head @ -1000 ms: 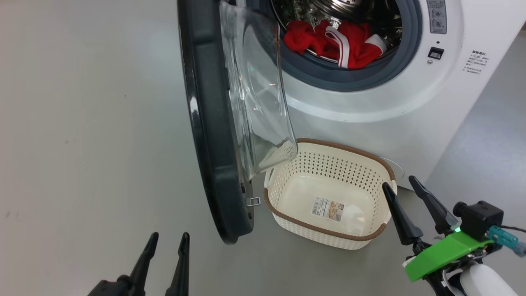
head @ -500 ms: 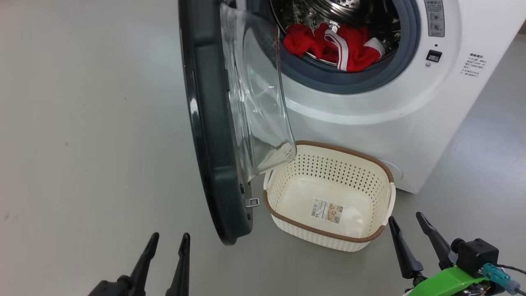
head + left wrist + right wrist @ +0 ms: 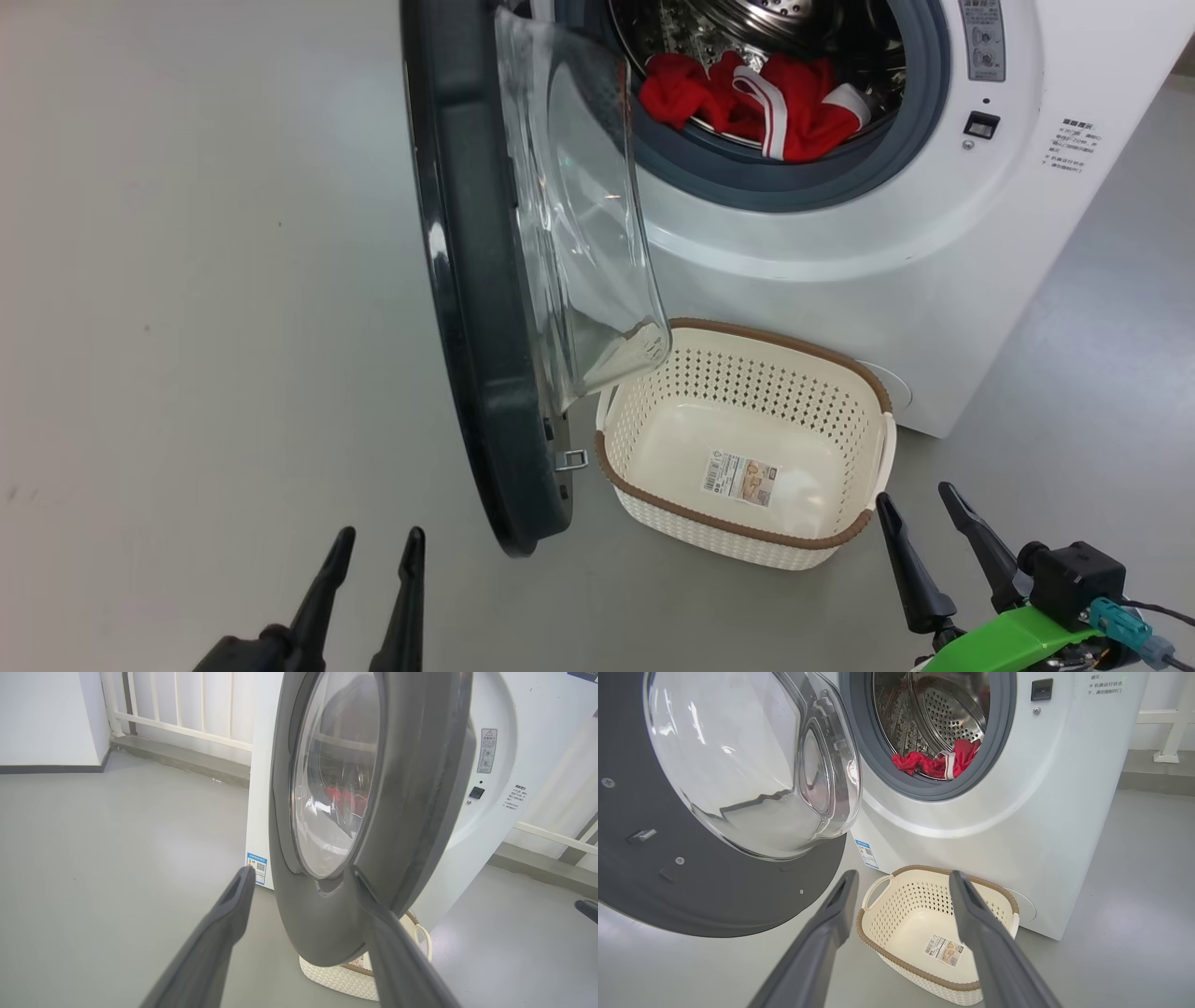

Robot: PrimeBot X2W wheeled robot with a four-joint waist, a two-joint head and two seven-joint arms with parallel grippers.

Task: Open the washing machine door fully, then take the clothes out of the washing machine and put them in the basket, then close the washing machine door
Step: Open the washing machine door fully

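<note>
Looking down, we see both tools with fingers spread wide and holding nothing. Our left gripper (image 3: 381, 534) hangs low on the outer side of the door (image 3: 467, 280). Our right gripper (image 3: 913, 495) hangs just by the near right corner of the basket (image 3: 747, 535). The door sticks straight out from the washer (image 3: 840, 243), so we think it is not open all the way yet. The clothes (image 3: 747, 103) lie at the front edge of the drum (image 3: 943, 714). The basket sits on the floor (image 3: 187, 280), close to the washer's front, with just a sticker (image 3: 744, 476) inside.

What could go wrong? If we reach in now, an arm may bump the door, since its glass hangs over the basket's left edge. The basket is small, so the clothes may drop on the floor beside it. They may also snag on the grey ring (image 3: 794, 187).

We count one washer, one door, one basket, one sticker, one red bundle of clothes and two grippers.
</note>
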